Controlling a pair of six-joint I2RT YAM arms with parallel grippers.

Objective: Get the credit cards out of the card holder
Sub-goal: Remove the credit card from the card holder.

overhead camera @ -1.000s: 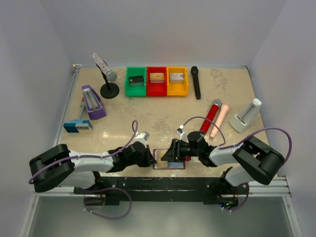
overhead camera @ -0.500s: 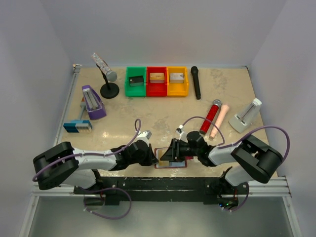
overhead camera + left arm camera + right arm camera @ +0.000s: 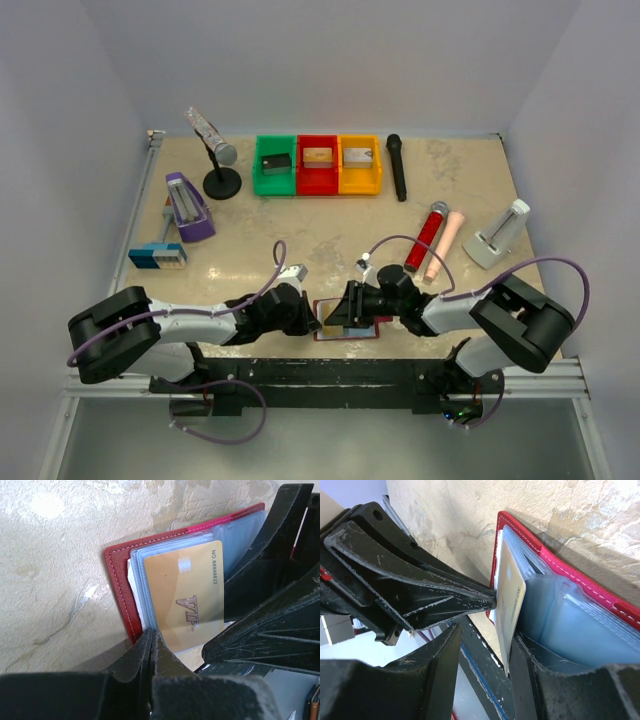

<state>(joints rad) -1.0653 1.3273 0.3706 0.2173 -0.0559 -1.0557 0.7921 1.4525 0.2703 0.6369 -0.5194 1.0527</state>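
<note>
While left hand (image 3: 151,639) pinches card holder's left edge, right hand (image 3: 486,650) splayed over red holder (image 3: 118,575).

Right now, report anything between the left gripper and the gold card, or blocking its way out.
Nothing stands between them: the left gripper is shut on the card holder's edge, beside the gold card. The right gripper overlaps that card's far end in the card holder; whether it pins it cannot be told.

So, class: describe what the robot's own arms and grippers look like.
The left arm and right arm have white links between bulky black joints, each trailing a looping purple cable. The left gripper and right gripper have black, scuffed, ribbed wedge-shaped fingers.
</note>
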